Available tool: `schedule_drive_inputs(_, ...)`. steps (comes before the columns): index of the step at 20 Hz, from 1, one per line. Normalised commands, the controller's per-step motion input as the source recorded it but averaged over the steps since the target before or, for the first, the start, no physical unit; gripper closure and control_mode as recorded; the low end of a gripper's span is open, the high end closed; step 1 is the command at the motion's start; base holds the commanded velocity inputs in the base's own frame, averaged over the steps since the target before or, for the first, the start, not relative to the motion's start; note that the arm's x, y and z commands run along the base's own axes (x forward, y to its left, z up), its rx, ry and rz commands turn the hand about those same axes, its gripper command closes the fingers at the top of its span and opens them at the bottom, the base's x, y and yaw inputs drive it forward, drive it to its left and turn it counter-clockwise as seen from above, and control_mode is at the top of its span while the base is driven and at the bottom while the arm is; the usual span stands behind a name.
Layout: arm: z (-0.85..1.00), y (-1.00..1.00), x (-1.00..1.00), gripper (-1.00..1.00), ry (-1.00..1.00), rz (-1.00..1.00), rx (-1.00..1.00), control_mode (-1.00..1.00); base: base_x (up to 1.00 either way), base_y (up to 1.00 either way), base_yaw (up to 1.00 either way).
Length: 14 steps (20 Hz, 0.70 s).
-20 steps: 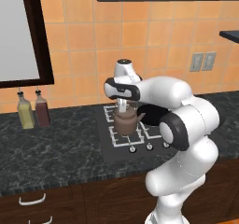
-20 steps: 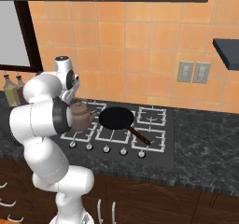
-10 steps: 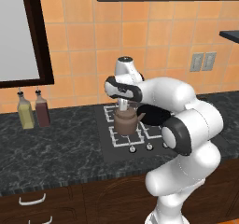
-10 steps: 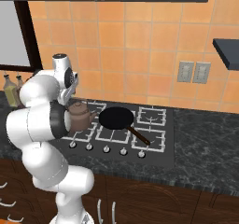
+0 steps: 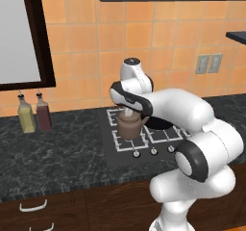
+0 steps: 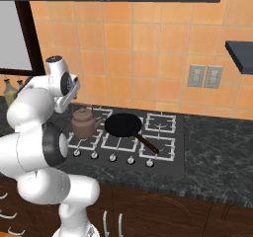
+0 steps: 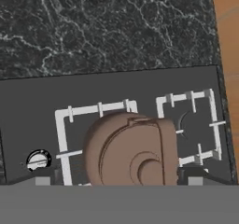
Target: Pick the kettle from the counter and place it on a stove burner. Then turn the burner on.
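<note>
The small brown kettle (image 5: 130, 127) stands upright on the front-left burner of the stove (image 5: 115, 151), its spout toward the frying pan (image 6: 123, 125). The kettle (image 6: 83, 123) is also plain in the right base view. My gripper (image 5: 128, 113) hovers just above it, pointing straight down. In the hand view my gripper (image 7: 119, 181) is open, one fingertip on each side of the kettle (image 7: 130, 148), whose arched handle and lid knob face the camera. Nothing is held. The dark marbled counter (image 5: 53, 153) stretches left of the stove.
A row of burner knobs (image 6: 112, 157) lines the stove's front edge, and one knob (image 7: 38, 160) shows beside the kettle's burner. Two bottles (image 5: 34, 114) stand at the back left against the tiled wall. The black pan's handle points toward the front right.
The jaws have opened wide and let go of the kettle, which stays put on the front-left burner. The hand has moved back toward my base.
</note>
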Motion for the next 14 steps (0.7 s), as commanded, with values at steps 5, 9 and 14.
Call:
schedule_drive_inputs(5, 0.08, 0.0, -0.47, -1.0, -0.06, -0.2, 0.0, -1.0, 0.0, 0.0, 0.0)
schedule_drive_inputs(9, 0.03, 0.0, -0.52, -1.0, -0.03, -0.21, 0.0, -1.0, 0.0, 0.0, 0.0)
schedule_drive_inputs(14, -0.09, -0.12, -0.43, -1.0, 0.0, -0.32, 0.03, -1.0, 0.0, 0.0, 0.0)
